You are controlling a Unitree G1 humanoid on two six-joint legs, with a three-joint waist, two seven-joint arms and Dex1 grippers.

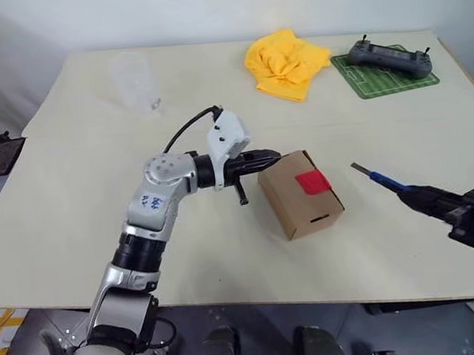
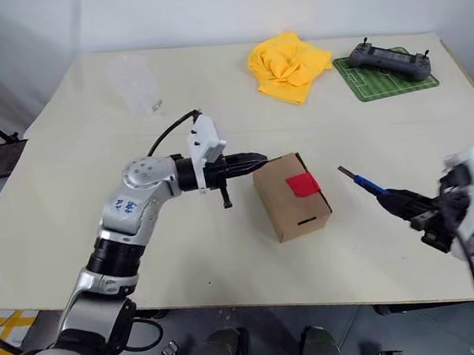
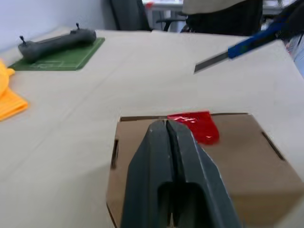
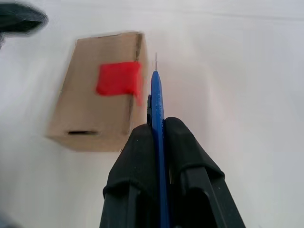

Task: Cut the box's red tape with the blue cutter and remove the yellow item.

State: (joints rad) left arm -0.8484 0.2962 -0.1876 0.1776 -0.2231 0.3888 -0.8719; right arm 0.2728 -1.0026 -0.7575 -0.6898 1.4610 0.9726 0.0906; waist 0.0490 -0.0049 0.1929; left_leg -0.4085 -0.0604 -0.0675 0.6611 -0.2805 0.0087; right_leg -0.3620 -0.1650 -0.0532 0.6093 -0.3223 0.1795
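Our left gripper [image 1: 267, 156] is pinched shut on nothing, with its tips right by the box [image 1: 300, 193], at the top edge on our left side. We see the red tape [image 1: 312, 182] folded over the top edge on the other side. Further right, our right gripper [image 2: 409, 204] squeezes the blue cutter [image 1: 385, 180]. Its thin tip points left at the tape, a little way off. So our right arm should do the cutting, we think.

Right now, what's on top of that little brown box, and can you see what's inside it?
A red tape patch sits across the box lid's edge. The left gripper, shut, reaches the box's upper corner. The lid is closed, so the contents are hidden.
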